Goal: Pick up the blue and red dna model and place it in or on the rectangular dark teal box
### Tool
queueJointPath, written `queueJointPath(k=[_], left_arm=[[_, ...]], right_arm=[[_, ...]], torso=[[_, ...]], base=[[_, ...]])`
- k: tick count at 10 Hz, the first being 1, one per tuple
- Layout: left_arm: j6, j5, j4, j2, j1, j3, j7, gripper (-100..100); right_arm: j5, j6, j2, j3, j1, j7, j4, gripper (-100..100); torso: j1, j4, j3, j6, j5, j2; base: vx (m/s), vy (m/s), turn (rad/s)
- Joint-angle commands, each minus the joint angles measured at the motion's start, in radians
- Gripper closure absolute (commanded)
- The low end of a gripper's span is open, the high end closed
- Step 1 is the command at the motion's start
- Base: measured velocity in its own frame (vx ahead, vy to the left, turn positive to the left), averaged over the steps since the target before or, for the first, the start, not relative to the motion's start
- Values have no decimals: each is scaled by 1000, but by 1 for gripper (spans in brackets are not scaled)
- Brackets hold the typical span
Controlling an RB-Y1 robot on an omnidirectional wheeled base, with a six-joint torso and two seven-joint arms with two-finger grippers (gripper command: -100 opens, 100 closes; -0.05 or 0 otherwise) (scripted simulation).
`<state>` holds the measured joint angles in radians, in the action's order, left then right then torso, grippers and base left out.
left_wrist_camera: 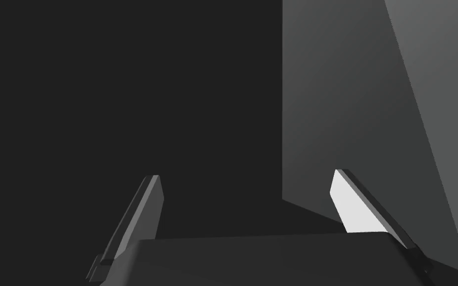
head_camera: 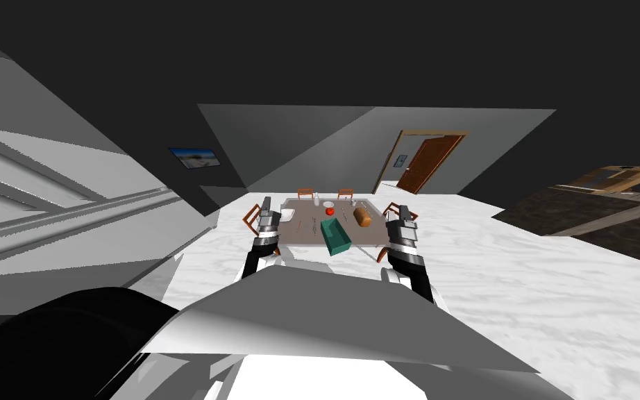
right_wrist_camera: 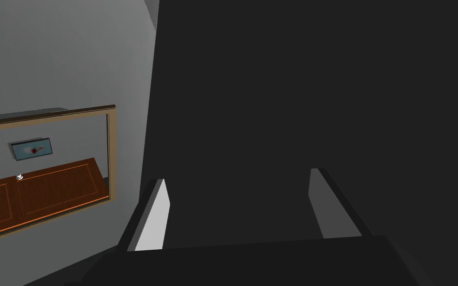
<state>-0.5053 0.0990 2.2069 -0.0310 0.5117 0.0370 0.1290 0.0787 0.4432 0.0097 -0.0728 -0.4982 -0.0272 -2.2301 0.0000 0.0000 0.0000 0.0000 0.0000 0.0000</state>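
1. Left gripper point(left_wrist_camera: 246, 174): fingers spread wide, nothing between them; raised, seen against the table's left edge.
2. Right gripper point(right_wrist_camera: 238, 174): likewise spread wide and empty; raised against the table's right edge.
3. Dark teal box point(head_camera: 336, 236): lying slantwise on the table point(head_camera: 305, 232), one end at the near edge, about midway along it.
4. Brown cylinder point(head_camera: 362, 216) toward the right edge, apart from the box; small red thing point(head_camera: 330, 210) behind the box, toward the far edge.
5. Dna model: not to be told apart among the tiny items left of the teal box.
6. Chairs point(head_camera: 250, 217) tucked at the left, right and far edges.
7. White floor point(head_camera: 506, 264) broad to the right, running to an open brown door point(head_camera: 430, 163).
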Motion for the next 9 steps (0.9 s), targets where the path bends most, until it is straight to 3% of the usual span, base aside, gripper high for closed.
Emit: queueJointPath(k=[1, 5, 9], left_arm=[[19, 12, -11, -34, -10, -6, -21, -100], [89, 51, -51, -97, -46, -25, -93, -100], [201, 110, -119, -151, -103, -49, -199, -100]], right_arm=[[0, 0, 0, 0, 0, 0, 0, 0], [0, 0, 0, 0, 0, 0, 0, 0], [0, 0, 0, 0, 0, 0, 0, 0]], torso=[[0, 0, 0, 0, 0, 0], [-2, 1, 2, 0, 0, 4], [-3, 1, 2, 0, -1, 3]], base=[[-23, -13, -27], [-51, -32, -43], [-51, -41, -61]])
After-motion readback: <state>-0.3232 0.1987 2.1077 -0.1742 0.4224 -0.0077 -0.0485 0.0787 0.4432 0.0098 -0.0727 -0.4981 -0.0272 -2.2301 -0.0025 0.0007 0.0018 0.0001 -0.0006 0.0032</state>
